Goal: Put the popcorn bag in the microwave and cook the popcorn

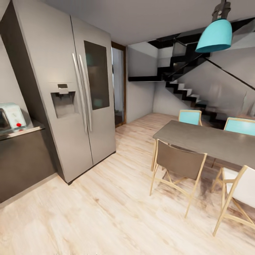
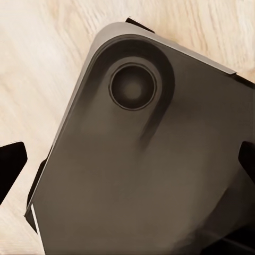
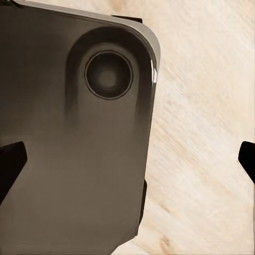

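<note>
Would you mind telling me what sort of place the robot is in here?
Most likely an open-plan home kitchen and dining area: a steel double-door fridge, a mint microwave on the countertop, and a dining table with chairs beside a staircase.

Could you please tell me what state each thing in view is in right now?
microwave: on the countertop, partly cut off at the frame edge.
fridge: both doors shut.
pendant lamp: hanging, unlit as far as I can tell.
brown chair: upright, at the dining table.
left gripper: open.
right gripper: open.
</note>
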Controlling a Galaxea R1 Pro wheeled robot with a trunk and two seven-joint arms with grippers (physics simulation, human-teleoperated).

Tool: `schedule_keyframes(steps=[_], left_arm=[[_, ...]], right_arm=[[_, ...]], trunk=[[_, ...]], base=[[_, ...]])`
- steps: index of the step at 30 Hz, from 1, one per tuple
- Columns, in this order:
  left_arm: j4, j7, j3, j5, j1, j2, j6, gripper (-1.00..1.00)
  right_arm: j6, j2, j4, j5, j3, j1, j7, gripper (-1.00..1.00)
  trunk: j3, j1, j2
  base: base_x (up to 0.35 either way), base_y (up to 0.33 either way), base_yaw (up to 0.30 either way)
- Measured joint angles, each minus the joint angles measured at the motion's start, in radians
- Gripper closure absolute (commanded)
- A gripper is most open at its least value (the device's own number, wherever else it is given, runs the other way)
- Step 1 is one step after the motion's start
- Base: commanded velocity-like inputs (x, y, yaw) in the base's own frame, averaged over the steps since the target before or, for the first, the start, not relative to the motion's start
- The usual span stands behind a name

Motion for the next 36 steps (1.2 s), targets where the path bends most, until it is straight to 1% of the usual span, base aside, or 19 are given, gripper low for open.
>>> schedule_keyframes(steps=[36], left_arm=[[0.000, 0.001, 0.001, 0.001, 0.000, 0.001, 0.000, -1.00]], right_arm=[[0.001, 0.000, 0.000, 0.000, 0.001, 0.001, 0.000, -1.00]], trunk=[[0.000, 0.000, 0.000]], base=[[0.000, 0.000, 0.300]])
